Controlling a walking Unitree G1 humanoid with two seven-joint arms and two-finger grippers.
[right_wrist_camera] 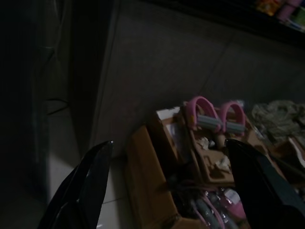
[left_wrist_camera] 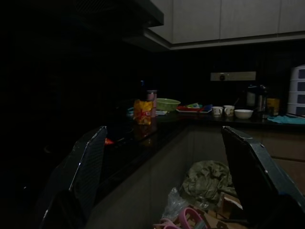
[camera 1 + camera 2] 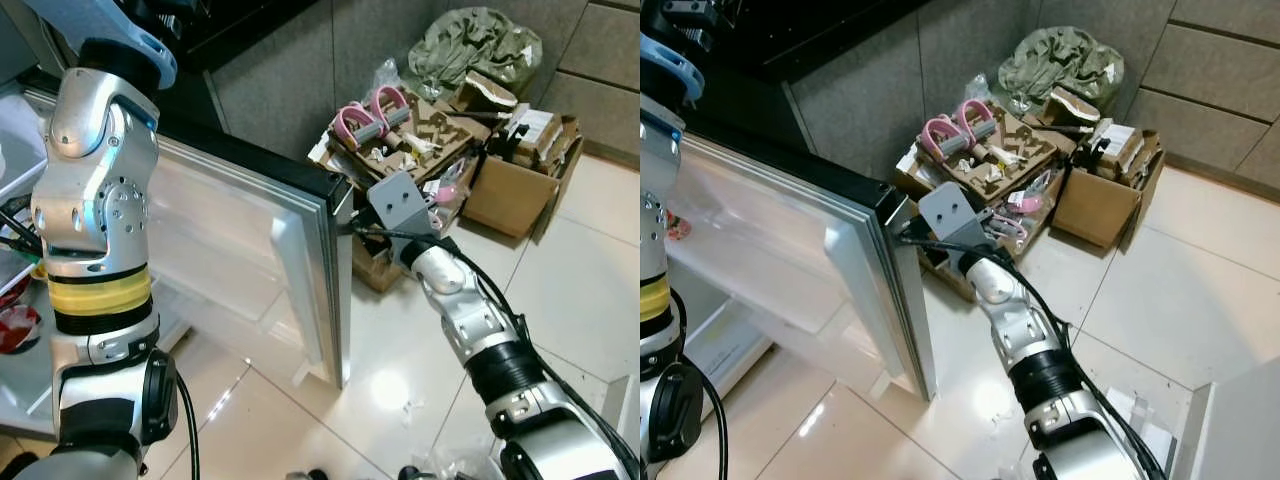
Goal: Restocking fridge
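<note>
Your fridge door (image 3: 250, 260) swings open at left; to its right, your right end effector (image 1: 167, 186) reaches toward its edge. Far right, cardboard boxes (image 3: 505, 185) sit on the floor (image 3: 580, 290).

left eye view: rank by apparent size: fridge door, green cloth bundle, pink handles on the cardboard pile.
1. Fridge door, largest by far, though it is also nearest the camera.
2. Green cloth bundle.
3. Pink handles, smallest.
</note>
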